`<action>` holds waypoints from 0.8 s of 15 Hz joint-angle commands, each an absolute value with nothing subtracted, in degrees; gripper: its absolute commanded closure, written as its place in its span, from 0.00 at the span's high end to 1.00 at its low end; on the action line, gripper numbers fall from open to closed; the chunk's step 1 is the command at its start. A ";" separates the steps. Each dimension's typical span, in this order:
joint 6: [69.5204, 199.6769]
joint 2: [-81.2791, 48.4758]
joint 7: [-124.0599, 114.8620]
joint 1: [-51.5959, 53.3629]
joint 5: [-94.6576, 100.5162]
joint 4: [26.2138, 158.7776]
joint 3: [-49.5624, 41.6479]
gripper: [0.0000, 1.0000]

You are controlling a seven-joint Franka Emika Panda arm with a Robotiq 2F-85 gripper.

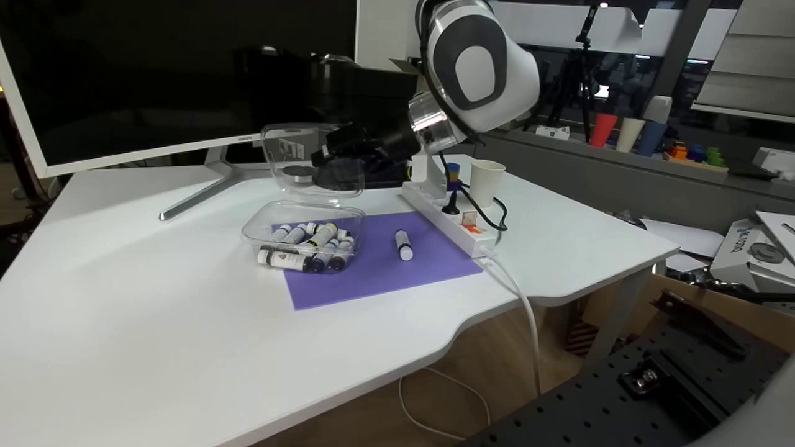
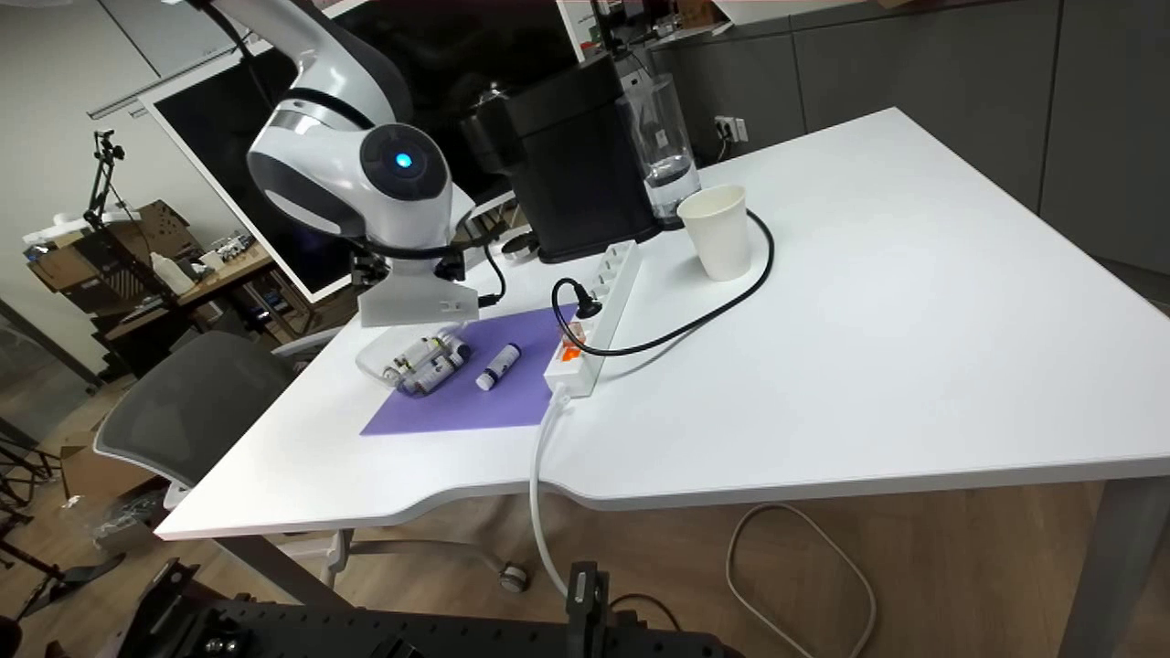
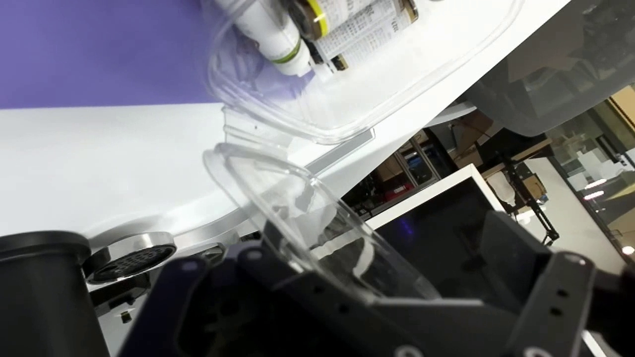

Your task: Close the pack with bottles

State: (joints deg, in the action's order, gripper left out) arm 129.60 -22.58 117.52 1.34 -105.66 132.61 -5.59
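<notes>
The pack is a clear plastic box whose tray [image 1: 253, 231] stands on the table, partly over the purple mat; the tray also shows in an exterior view [image 2: 373, 358]. Its hinged clear lid [image 1: 273, 162] stands raised at the back. Several white bottles with dark or white caps [image 1: 323, 236] lie in the tray; the wrist view shows some of them [image 3: 278, 37]. My gripper [image 1: 328, 149] is at the raised lid. In the wrist view my gripper [image 3: 397, 248] is open, with the lid [image 3: 307, 198] overlapping its left finger. An exterior view hides the fingers behind the wrist.
A loose bottle [image 1: 404, 244] lies on the purple mat [image 1: 372, 282]. A white power strip [image 1: 447, 217] with a black cable borders the mat, and a paper cup [image 1: 486, 180] stands beyond it. A black machine [image 2: 585, 164] and a large monitor [image 1: 155, 74] stand behind.
</notes>
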 commanded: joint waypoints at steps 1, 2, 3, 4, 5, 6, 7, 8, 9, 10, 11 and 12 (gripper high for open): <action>133.45 -15.74 115.31 2.91 -105.08 138.53 -4.96 1.00; 134.52 -14.67 113.78 3.28 -104.79 139.49 -4.63 1.00; 135.19 -13.63 111.95 3.57 -103.71 140.43 -4.21 1.00; 136.13 -12.44 109.83 3.92 -102.83 141.40 -3.73 1.00; 137.50 -11.34 107.98 4.32 -102.30 142.19 -3.24 1.00; 139.23 -10.07 106.37 4.81 -102.16 142.82 -2.68 1.00; 140.77 -8.98 104.40 5.19 -101.59 143.32 -2.09 1.00; 142.60 -7.92 102.35 5.66 -101.22 143.66 -1.44 1.00; 144.20 -7.00 99.81 6.03 -100.26 143.95 -0.79 1.00; 146.50 -6.01 96.50 6.53 -99.37 144.05 -0.04 1.00; 148.89 -5.11 92.47 6.95 -98.09 144.13 0.68 1.00; 151.60 -4.44 88.79 7.91 -97.34 144.06 0.84 1.00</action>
State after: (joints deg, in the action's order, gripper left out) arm 145.54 -8.81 99.53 6.19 -100.27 142.36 -0.23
